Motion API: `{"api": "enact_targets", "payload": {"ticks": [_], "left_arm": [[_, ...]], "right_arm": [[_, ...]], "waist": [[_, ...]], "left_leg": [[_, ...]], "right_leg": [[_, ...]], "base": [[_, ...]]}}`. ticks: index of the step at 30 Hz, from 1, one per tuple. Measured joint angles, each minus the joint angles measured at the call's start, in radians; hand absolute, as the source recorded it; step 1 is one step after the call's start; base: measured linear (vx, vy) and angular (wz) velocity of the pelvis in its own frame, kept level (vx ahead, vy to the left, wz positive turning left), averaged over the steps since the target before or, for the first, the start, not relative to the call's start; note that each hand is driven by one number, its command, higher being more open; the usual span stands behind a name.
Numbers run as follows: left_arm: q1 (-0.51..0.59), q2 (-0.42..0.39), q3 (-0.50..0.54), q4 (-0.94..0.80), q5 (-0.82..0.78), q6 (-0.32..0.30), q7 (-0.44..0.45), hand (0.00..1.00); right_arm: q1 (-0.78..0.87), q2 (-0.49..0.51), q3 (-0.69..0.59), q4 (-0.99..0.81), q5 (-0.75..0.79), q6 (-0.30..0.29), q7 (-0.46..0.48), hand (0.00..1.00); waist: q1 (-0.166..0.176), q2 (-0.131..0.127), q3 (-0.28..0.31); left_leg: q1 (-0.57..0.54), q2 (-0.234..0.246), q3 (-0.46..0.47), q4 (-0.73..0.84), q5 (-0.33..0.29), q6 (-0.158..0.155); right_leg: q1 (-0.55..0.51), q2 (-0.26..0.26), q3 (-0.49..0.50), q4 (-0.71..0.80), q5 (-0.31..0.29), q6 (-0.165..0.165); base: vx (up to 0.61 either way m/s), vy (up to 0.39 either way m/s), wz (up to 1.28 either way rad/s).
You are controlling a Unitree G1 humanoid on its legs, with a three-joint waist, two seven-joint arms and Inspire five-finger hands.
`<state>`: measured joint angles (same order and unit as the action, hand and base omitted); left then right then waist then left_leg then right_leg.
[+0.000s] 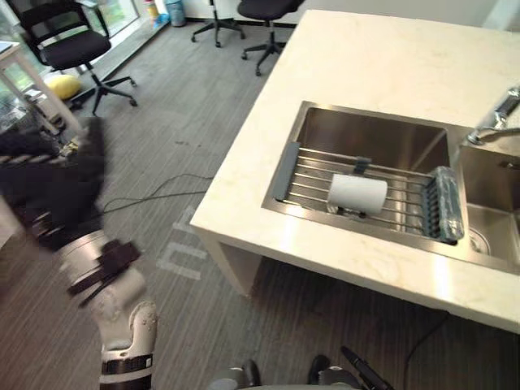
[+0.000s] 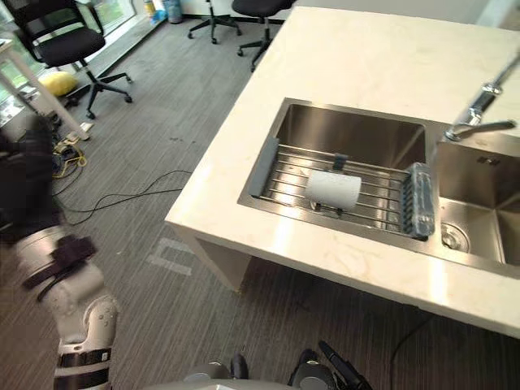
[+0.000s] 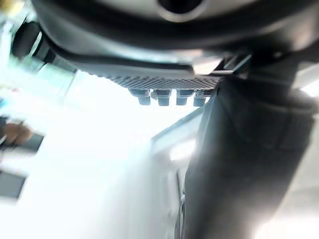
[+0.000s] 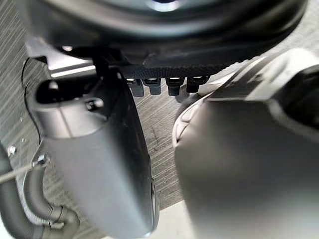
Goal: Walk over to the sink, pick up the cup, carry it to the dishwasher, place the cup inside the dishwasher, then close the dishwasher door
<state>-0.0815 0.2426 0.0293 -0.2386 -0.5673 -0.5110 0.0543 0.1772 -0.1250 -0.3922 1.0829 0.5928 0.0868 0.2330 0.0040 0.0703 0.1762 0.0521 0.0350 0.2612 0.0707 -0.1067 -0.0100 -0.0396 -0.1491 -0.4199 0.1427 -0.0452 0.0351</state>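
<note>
White cup lying on its side on the wire rack across the sink; left hand, raised well apart from the sink, and right hand, both open.

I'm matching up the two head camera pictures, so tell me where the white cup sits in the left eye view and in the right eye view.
Left eye view: the cup lies on its side on the wire rack across the sink, right of the picture's centre.
Right eye view: the cup lies on the same rack, nearer the centre.
Shared landmark: the faucet, beyond the cup and to its right in both.
</note>
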Motion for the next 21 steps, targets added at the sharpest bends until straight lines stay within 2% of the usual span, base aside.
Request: {"api": "enact_targets", "payload": {"ticks": [2,5,6,7,10,12,15,19,21], "left_arm": [[-0.042,0.017,-0.102,0.030,0.007,0.092,-0.083,1.00],[-0.086,0.036,-0.145,0.065,0.013,0.164,-0.132,1.00],[-0.107,0.067,-0.148,0.088,0.019,0.193,-0.149,1.00],[-0.120,0.084,-0.152,0.099,0.021,0.213,-0.153,1.00],[-0.152,0.132,-0.179,0.130,0.043,0.250,-0.158,1.00],[-0.178,0.191,-0.224,0.165,0.118,0.279,-0.162,1.00],[-0.194,0.226,-0.265,0.188,0.199,0.312,-0.162,1.00],[-0.227,0.229,-0.281,0.193,0.253,0.348,-0.123,1.00],[-0.254,0.242,-0.281,0.193,0.254,0.359,-0.093,1.00]], "right_arm": [[-0.001,0.000,-0.007,0.000,-0.005,0.005,0.000,1.00],[0.000,-0.001,-0.018,0.000,-0.006,0.010,0.000,1.00],[-0.002,0.000,-0.017,0.000,-0.005,0.011,0.000,1.00],[-0.001,-0.001,-0.017,0.000,-0.005,0.011,0.000,1.00],[-0.001,-0.006,-0.016,-0.005,-0.004,0.012,0.000,1.00],[-0.007,-0.013,-0.014,-0.012,-0.002,0.012,0.000,1.00],[-0.005,-0.017,-0.010,-0.021,0.006,0.012,0.000,1.00],[0.028,-0.021,0.014,-0.057,0.034,0.013,-0.013,1.00],[0.038,-0.021,0.015,-0.064,0.053,0.013,-0.030,1.00]], "waist": [[-0.024,0.005,-0.003],[-0.034,0.017,-0.010],[-0.050,0.024,-0.014],[-0.051,0.026,-0.016],[-0.051,0.033,-0.021],[-0.051,0.034,-0.022],[-0.055,0.034,-0.023],[-0.056,0.032,-0.024],[-0.056,0.030,-0.023]], "left_leg": [[0.000,0.002,0.019,-0.001,0.002,-0.004],[0.006,0.005,0.033,-0.007,0.007,-0.010],[0.015,0.011,0.037,-0.018,0.008,-0.011],[0.023,0.013,0.040,-0.023,0.008,-0.012],[0.033,0.017,0.041,-0.032,0.009,-0.013],[0.033,0.017,0.045,-0.033,0.011,-0.014],[0.034,0.017,0.049,-0.033,0.015,-0.013],[0.030,0.019,0.086,-0.030,0.015,-0.010],[0.027,0.027,0.115,-0.023,0.009,-0.009]], "right_leg": [[0.000,0.010,0.022,-0.032,0.021,-0.001],[0.013,0.024,0.034,-0.078,0.049,-0.007],[0.032,0.037,0.032,-0.115,0.067,-0.011],[0.045,0.044,0.033,-0.135,0.077,-0.013],[0.074,0.059,0.030,-0.188,0.104,-0.015],[0.088,0.066,0.032,-0.228,0.131,-0.019],[0.086,0.065,0.039,-0.229,0.137,-0.020],[0.059,0.068,0.073,-0.225,0.144,-0.021],[0.015,0.066,0.098,-0.157,0.113,-0.024]], "base": [[0.00,0.009,-0.32],[0.00,-0.011,-0.24],[0.00,-0.031,-0.11],[-0.02,-0.031,-0.08],[-0.04,-0.025,-0.01],[-0.07,-0.010,-0.03],[-0.08,0.005,-0.06],[-0.08,0.008,-0.27],[-0.05,0.002,-0.42]]}}
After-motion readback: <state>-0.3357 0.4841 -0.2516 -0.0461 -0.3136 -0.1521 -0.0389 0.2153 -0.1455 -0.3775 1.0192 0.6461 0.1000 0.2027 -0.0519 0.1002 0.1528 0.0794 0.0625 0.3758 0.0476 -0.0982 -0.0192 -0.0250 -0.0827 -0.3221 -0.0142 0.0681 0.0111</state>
